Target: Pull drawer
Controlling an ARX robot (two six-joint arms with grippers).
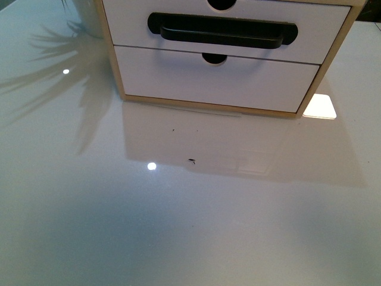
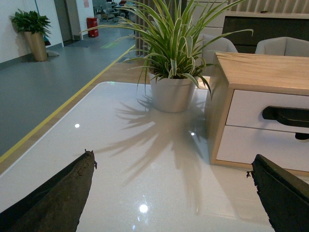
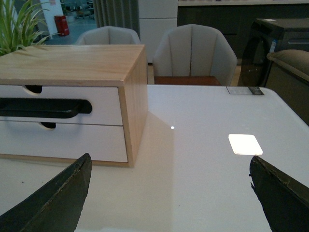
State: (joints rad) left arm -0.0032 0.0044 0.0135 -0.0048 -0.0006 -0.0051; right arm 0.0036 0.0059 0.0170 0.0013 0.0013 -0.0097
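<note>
The drawer [image 1: 128, 24] has a white front with a long black bar handle [image 1: 223, 31] in a dark recess. It sits shut in a light wooden cabinet [image 1: 333, 59] at the far side of the table. Neither gripper shows in the front view. In the left wrist view my left gripper [image 2: 172, 155] is open over bare tabletop, with the drawer [image 2: 246, 108] ahead and to one side, well apart. My right gripper [image 3: 170, 158] is also open and empty, with the drawer [image 3: 104, 112] and its handle [image 3: 43, 107] ahead off to the other side.
A plain white drawer front [image 1: 214, 80] lies below the handled one. A potted spider plant [image 2: 171, 92] stands beside the cabinet. The glossy white table [image 1: 178, 226] shows light spots and a bright patch [image 1: 320, 107]. Chairs [image 3: 193, 53] stand beyond the table.
</note>
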